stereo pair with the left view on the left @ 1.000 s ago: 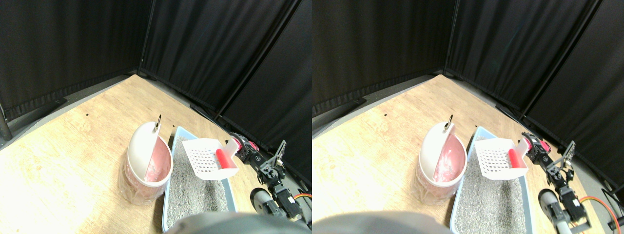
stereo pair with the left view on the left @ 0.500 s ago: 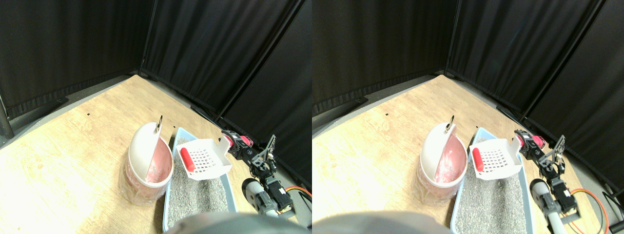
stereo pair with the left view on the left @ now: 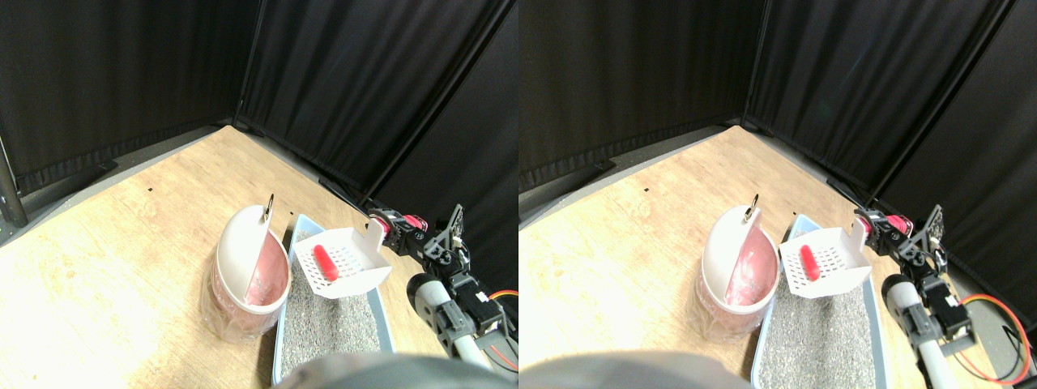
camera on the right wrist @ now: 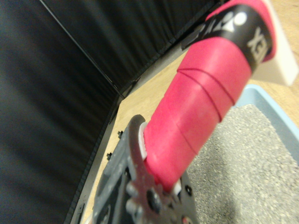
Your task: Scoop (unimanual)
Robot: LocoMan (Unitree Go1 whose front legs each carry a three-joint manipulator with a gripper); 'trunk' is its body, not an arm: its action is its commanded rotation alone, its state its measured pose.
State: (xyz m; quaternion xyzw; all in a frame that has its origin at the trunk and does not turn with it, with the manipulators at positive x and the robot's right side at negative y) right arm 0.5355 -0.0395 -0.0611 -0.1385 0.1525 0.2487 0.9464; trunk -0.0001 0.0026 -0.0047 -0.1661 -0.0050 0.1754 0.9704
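Note:
A white slotted scoop [stereo pair with the left view on the left: 347, 263] hangs above the far end of the blue litter tray [stereo pair with the left view on the left: 280, 350], right beside the pink bin [stereo pair with the left view on the left: 243, 301] with its white swing lid [stereo pair with the left view on the left: 239, 247]. A small red cylinder [stereo pair with the left view on the left: 326, 262] lies in the middle of the scoop's bed. My right gripper [stereo pair with the left view on the left: 399, 232] is shut on the scoop's pink wrapped handle [camera on the right wrist: 201, 112], reaching in from the right. In the wrist view the handle runs out of the dark jaw frame [camera on the right wrist: 138, 186] over the grey litter [camera on the right wrist: 252, 158].
Grey litter [stereo pair with the left view on the left: 324, 324] fills the tray. The bin stands on the wooden floor [stereo pair with the left view on the left: 121, 243] left of the tray, its lid tipped open toward the scoop. Black curtains [stereo pair with the left view on the left: 340, 81] close in the far and right sides.
The scoop has levelled out. The red cylinder slid from the handle end to the front lip, then back to the middle of the bed.

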